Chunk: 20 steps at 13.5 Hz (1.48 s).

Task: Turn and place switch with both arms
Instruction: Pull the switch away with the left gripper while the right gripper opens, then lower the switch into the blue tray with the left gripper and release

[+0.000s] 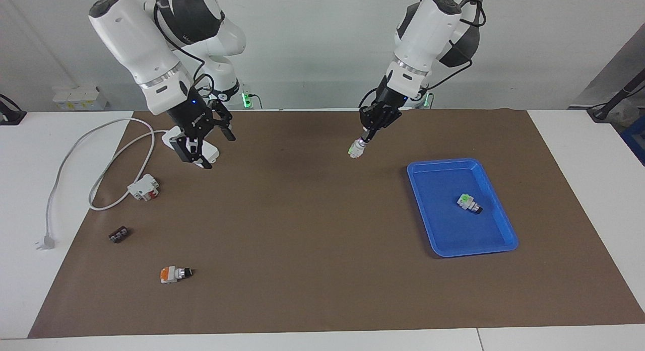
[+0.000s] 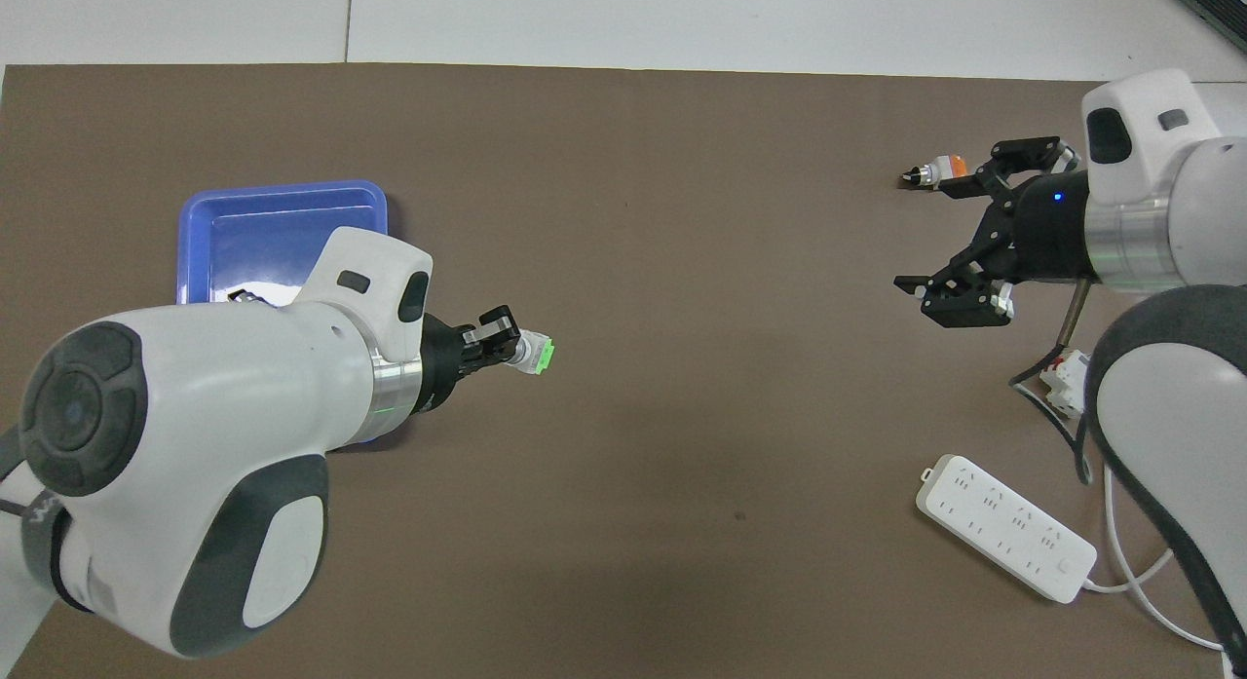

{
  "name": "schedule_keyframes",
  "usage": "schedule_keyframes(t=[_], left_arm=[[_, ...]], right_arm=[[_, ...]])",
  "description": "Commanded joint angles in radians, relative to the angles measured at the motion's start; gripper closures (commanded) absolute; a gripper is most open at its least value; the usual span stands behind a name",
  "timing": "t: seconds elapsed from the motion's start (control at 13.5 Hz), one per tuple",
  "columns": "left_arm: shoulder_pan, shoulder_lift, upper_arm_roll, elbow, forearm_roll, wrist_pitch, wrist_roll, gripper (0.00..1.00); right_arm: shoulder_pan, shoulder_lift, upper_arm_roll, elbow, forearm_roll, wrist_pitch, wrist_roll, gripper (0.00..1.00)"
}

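Observation:
My left gripper [image 1: 364, 138] [image 2: 507, 343] is shut on the black knob end of a switch [image 1: 357, 149] [image 2: 534, 355]. The switch hangs tilted, green end down, above the brown mat beside the blue tray [image 1: 504, 236] [image 2: 283, 187]. A second switch [image 1: 469, 203] lies in the tray, mostly hidden under the left arm in the overhead view. Another switch [image 1: 174, 274] [image 2: 937, 170], showing orange, lies on the mat toward the right arm's end. My right gripper [image 1: 209, 145] [image 2: 925, 233] hangs open and holds nothing, above the mat by the power strip.
A white power strip [image 2: 1003, 528] lies toward the right arm's end, and its cable [image 1: 65, 159] loops onto the white table. A white-and-red block [image 1: 144, 187] [image 2: 1067, 377] and a small black terminal strip [image 1: 119, 234] lie on the mat farther from the robots than the strip.

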Motion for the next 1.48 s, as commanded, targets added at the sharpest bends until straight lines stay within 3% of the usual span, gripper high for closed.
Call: schedule_keyframes(t=[0.0, 0.22, 0.52, 0.81, 1.04, 1.41], left_arm=[[0.044, 0.005, -0.006, 0.021, 0.125, -0.062, 0.057, 1.0], [0.095, 0.005, -0.006, 0.019, 0.205, -0.077, 0.148, 1.0], [0.184, -0.004, -0.006, 0.001, 0.217, -0.103, 0.343, 1.0], [0.242, -0.01, -0.006, -0.009, 0.268, -0.16, 0.427, 1.0], [0.306, -0.024, -0.006, -0.031, 0.282, -0.203, 0.429, 1.0], [0.391, -0.055, -0.007, -0.154, 0.282, -0.151, 0.509, 1.0]], right_arm=[[0.001, 0.03, 0.015, 0.067, -0.112, -0.016, 0.241, 0.0], [0.005, 0.025, 0.014, 0.068, -0.183, -0.022, 0.488, 0.0], [-0.005, 0.018, 0.009, 0.076, -0.281, -0.029, 0.758, 0.0], [0.004, -0.002, -0.003, 0.07, -0.309, -0.068, 0.924, 0.0], [0.084, -0.018, -0.127, 0.07, -0.309, -0.172, 1.045, 0.0], [0.084, -0.056, -0.149, 0.065, -0.309, -0.392, 1.126, 0.0]])
